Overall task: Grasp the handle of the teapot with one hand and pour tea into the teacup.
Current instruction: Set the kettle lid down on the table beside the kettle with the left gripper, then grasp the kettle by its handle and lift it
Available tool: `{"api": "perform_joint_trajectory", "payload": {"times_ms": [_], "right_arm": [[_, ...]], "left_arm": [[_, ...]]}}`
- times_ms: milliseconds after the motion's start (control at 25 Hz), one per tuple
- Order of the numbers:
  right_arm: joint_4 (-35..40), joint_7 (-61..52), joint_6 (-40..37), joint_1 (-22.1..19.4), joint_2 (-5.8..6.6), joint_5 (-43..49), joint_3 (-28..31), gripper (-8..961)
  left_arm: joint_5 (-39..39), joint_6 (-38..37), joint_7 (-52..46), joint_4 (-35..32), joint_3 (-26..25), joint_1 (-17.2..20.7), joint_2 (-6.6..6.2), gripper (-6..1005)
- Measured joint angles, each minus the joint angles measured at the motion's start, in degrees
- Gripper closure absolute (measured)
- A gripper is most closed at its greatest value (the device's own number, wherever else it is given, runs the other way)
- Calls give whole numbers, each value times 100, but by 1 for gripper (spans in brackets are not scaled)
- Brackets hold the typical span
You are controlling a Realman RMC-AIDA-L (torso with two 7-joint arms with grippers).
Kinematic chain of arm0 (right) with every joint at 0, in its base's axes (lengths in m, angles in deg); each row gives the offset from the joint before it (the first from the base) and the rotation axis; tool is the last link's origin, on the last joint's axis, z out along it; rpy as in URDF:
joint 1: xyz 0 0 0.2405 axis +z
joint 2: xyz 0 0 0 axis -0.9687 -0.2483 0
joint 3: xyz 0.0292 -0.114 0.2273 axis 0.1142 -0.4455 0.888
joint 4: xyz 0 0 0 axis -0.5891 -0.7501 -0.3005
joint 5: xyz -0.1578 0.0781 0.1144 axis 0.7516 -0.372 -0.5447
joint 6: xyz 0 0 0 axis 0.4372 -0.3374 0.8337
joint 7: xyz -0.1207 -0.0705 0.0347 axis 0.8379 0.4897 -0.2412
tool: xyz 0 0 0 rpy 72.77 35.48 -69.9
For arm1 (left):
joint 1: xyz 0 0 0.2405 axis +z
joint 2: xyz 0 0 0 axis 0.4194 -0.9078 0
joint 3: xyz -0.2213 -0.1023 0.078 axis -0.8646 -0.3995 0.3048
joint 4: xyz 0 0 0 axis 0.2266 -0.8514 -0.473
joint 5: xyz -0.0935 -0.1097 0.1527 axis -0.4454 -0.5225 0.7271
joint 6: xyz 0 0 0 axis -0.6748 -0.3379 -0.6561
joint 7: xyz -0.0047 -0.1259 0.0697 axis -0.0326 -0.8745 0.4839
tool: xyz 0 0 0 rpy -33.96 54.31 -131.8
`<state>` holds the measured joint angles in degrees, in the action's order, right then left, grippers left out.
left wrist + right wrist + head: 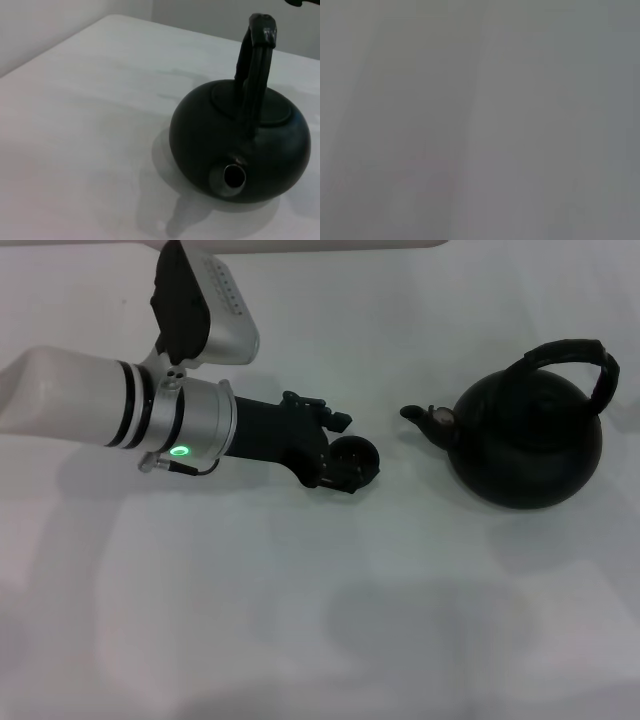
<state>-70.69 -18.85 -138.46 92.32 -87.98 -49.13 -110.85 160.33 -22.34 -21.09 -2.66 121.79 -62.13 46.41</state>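
1. At the middle of the white table [300, 620], in the head view, the left gripper [340, 455] reaches in from nine o'clock on a white and silver arm, a green light glowing on its wrist ring.
2. Its black fingers sit against the teacup [356, 457]; they stand open around the cup's near side, so the cup is not held.
3. The teacup is small, round and black with a dark inside, lying just at the gripper's tip, about three o'clock from the wrist.
4. The teapot [530, 445] stands upright at three o'clock from the cup, apart from it, with bare table between spout and cup.
5. Its body is a big, squat, matte-black ball; the left wrist view shows a flat round lid [250, 102] set in the top.
6. The short spout [425, 418] points toward nine o'clock, at the cup, and carries a small grey cap; its open grey-rimmed mouth shows in the wrist view.
7. The handle [580, 355] is a thick black arch with a rough, wrapped look, rising over the pot's top; nothing touches it.
8. The right gripper is out of view; its wrist camera shows only a plain grey blur.
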Motion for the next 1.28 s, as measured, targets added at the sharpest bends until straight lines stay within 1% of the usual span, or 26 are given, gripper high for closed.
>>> {"api": "perform_joint_trajectory", "payload": {"times_ms": [80,160,240,320,360,440,480,560,640,760,800,880,960,1080,1120,1200,1280], "right_arm": [[0,4,0,-11,4,0,0,76],[0,5,0,-22,7,0,2,76],[2,2,-4,-64,20,0,7,76],[51,-22,-20,-159,40,0,8,76],[125,-82,-34,-245,56,7,8,76],[356,-357,-41,-481,135,37,-11,77],[486,-535,-37,-602,177,82,-32,77],[804,-1007,-14,-896,318,239,-61,78],[1105,-1536,-4,-1164,469,522,-63,78],[1621,-2488,71,-1470,672,1218,-23,79],[1812,-2842,139,-1548,727,1517,-10,80],[2233,-3591,325,-1654,796,2222,1,80],[2560,-4213,508,-1682,797,2822,9,81],[2909,-4875,801,-1651,697,3497,14,82],[2933,-4943,873,-1624,670,3568,17,82],[2958,-5007,1029,-1543,579,3682,17,83],[2963,-4957,1153,-1474,531,3705,39,84]], "left_arm": [[111,-38,-74,-280,-34,155,-1,238],[164,-65,-76,-702,-85,454,-6,221],[168,-79,46,-1198,-220,838,-11,212],[94,-146,311,-1780,-521,1336,-5,212],[35,-190,433,-1957,-645,1507,-3,213],[-270,-341,820,-2315,-1031,1967,0,213],[-417,-411,987,-2385,-1159,2095,-2,213],[-922,-690,1553,-2428,-1566,2395,-10,213],[-1453,-1171,2266,-2272,-2013,2651,-9,213],[-2128,-1966,3264,-1846,-2549,2865,-8,214],[-2259,-2171,3451,-1708,-2692,2895,-10,214],[-2375,-2478,3621,-1447,-3002,2918,-15,214],[-2370,-2557,3634,-1306,-3150,2926,-15,214],[-2354,-2589,3653,-1207,-3187,2946,-14,215],[-2352,-2593,3680,-1187,-3188,2955,-12,215],[-2352,-2604,3723,-1148,-3190,2966,-9,215],[-2352,-2627,3735,-1118,-3188,2975,-9,216]]}}
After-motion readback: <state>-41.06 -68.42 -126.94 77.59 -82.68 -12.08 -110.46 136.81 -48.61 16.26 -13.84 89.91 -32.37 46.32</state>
